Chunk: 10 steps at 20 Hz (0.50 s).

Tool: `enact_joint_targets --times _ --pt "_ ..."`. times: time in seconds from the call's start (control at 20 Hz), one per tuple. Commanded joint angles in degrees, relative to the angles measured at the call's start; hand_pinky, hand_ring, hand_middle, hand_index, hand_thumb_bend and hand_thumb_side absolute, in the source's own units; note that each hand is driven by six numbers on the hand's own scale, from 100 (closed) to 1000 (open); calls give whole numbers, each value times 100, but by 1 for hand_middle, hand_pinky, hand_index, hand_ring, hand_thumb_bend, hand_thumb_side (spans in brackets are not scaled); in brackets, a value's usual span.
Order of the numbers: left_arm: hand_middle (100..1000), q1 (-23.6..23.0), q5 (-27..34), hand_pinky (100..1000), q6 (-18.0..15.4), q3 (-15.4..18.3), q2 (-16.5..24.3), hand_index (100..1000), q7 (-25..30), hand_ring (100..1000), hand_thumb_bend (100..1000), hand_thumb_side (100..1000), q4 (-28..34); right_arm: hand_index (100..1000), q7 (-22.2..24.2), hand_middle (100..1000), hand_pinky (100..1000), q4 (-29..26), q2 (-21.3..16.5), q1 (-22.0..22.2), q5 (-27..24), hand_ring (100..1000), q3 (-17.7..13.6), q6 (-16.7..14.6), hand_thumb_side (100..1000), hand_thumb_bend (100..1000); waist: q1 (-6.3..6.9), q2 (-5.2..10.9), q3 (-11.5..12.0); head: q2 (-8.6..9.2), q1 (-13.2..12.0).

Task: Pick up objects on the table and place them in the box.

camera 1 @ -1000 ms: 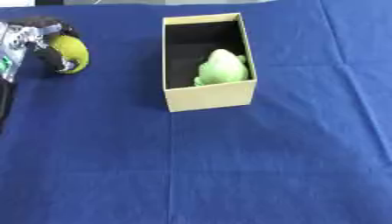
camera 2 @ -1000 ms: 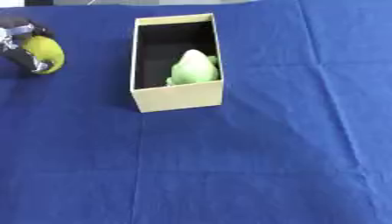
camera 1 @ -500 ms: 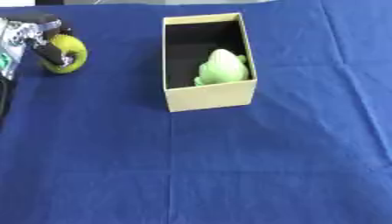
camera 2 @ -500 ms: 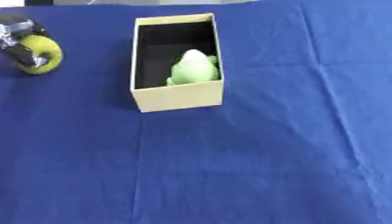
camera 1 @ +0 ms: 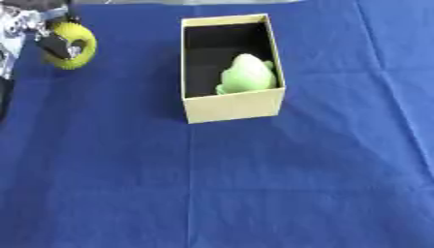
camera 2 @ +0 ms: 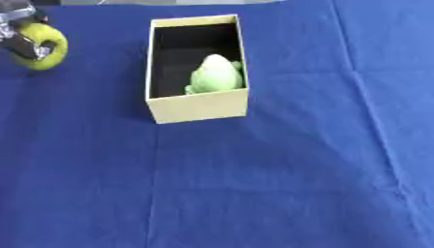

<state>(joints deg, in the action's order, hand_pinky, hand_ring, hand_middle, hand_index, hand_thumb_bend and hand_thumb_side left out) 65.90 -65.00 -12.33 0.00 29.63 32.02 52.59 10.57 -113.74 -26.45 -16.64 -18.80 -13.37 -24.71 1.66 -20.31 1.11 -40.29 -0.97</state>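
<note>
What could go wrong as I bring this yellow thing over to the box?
1. The left hand grips the yellow object with only part of it between the fingers, so it might slip on the way.
2. The green toy fills the near end of the box; a drop there could bounce out. The far, bare end looks safer.

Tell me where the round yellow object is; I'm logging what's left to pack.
The round yellow object is at the far left, held in the left robot hand, left of the tan cardboard box.
</note>
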Motion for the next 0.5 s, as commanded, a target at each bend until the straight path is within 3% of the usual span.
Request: enact_joint_targets --times 0.05,0.3,0.5 --pt "450 187 93 533 -171 -177 137 616 40 521 154 100 599 770 1 515 902 -85 -105 -43 -50 790 -33 3 551 100 5 178 4 -3 4" --pt "448 252 302 538 -389 -454 0 612 31 519 144 100 1395 770 17 514 902 -85 -104 -40 -60 791 -31 26 552 100 30 193 -6 -3 -5" --pt "440 372 599 539 -470 -713 -355 606 -63 515 100 100 1990 771 -15 518 902 -85 -108 -57 -77 791 -49 28 552 100 34 212 -15 -18 -37"
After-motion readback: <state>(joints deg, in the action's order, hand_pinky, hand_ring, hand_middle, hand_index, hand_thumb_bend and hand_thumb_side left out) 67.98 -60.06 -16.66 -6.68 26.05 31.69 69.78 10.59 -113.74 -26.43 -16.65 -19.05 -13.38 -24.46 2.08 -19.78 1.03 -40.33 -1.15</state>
